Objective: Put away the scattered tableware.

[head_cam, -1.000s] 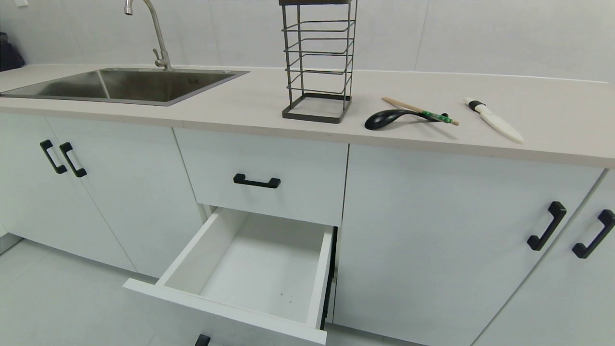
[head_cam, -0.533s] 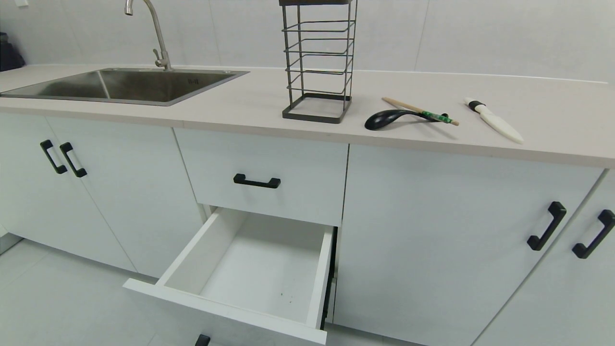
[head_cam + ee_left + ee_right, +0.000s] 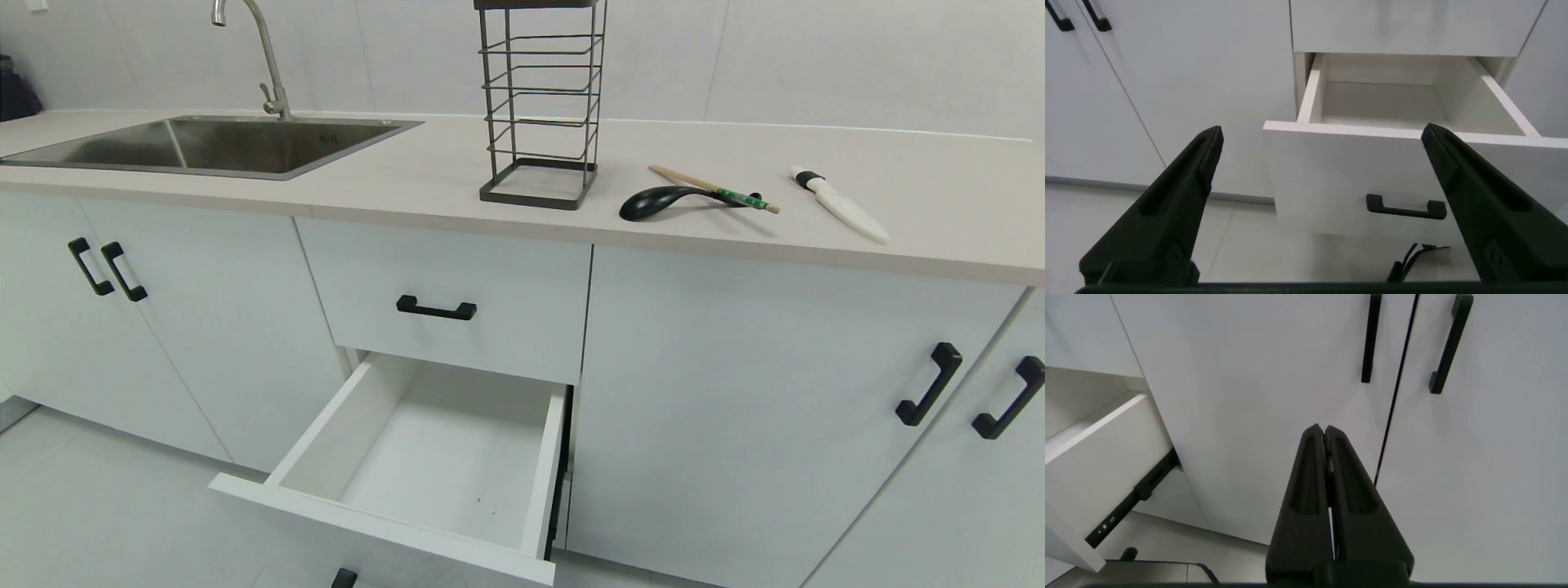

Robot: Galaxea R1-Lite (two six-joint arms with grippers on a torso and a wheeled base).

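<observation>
Drawer (image 3: pixel 541 465) stands open, likely for the spoon (image 3: pixel 653 202) at one o'clock. Left end effector (image 3: pixel 1323 143) wide, right end effector (image 3: pixel 1327 439) narrow.

- Bright, soft, even light from above; the white cabinets (image 3: pixel 735 384) look pale, with no hard glare.
- The spoon (image 3: pixel 653 202) and knife (image 3: pixel 841 206) cast faint, short shadows on the counter (image 3: pixel 392 184).
- The sink (image 3: pixel 212 143) has a dull sheen.
- The open drawer (image 3: pixel 441 457) is shaded at its back.
- Cabinet door edges lean outward toward the head view's sides, a wide-angle stretch.
</observation>
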